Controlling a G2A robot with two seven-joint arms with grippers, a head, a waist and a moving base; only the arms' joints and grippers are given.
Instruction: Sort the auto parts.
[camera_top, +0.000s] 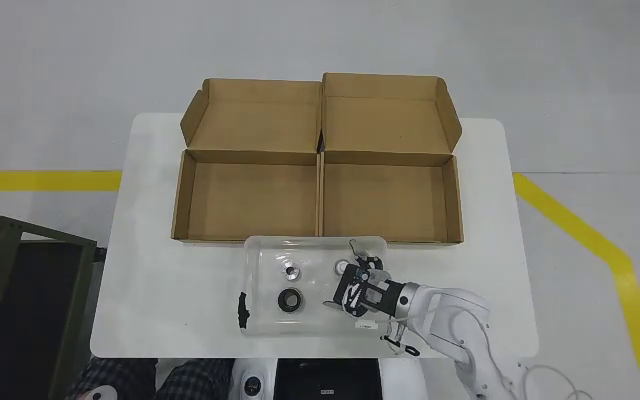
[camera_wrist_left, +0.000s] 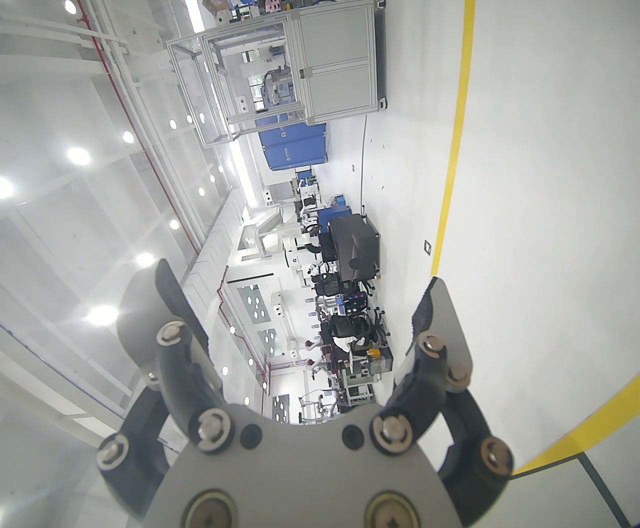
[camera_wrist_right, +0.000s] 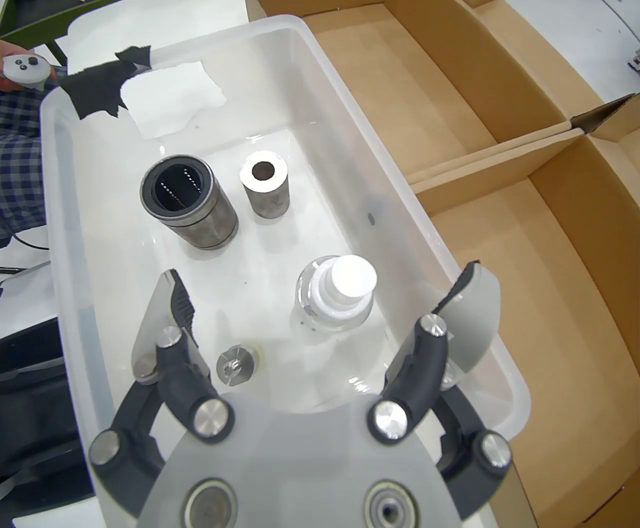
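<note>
Edges and room: cardboard boxes sit side by side on the far half of the white tabletop (camera_top: 150, 300), inner walls touching and lids folded back on the far side. Bands of bare tabletop run along the outer wall of the left box (camera_top: 181, 195) and of the right box (camera_top: 456, 200), and on both sides of the clear plastic bin (camera_top: 315, 239). The bin stands at the near edge, centred, with its far rim just beside the boxes' near walls. A scrap of black tape (camera_wrist_right: 100, 90) hangs on the bin's left rim, with a white paper patch (camera_wrist_right: 170, 102) next to it.

Containers: both boxes show bare cardboard floors. Four parts stand upright and apart in the bin:
- Left half: the black-rimmed linear bearing (camera_wrist_right: 187, 207) on the near side, the metal sleeve (camera_wrist_right: 265, 190) on the far side.
- Right half: the white-capped part (camera_wrist_right: 345, 292) on the far side, the small metal piece (camera_wrist_right: 235, 367) on the near side.

Right gripper (camera_wrist_right: 322, 277) hovers over the bin's right end. Its jaws are spread wide and grasp nothing. One sits above the bin floor, the other above the far rim, with the white-capped part lower down between them.

Left gripper (camera_wrist_left: 300, 277) faces the room. Its jaws are released and bare.
</note>
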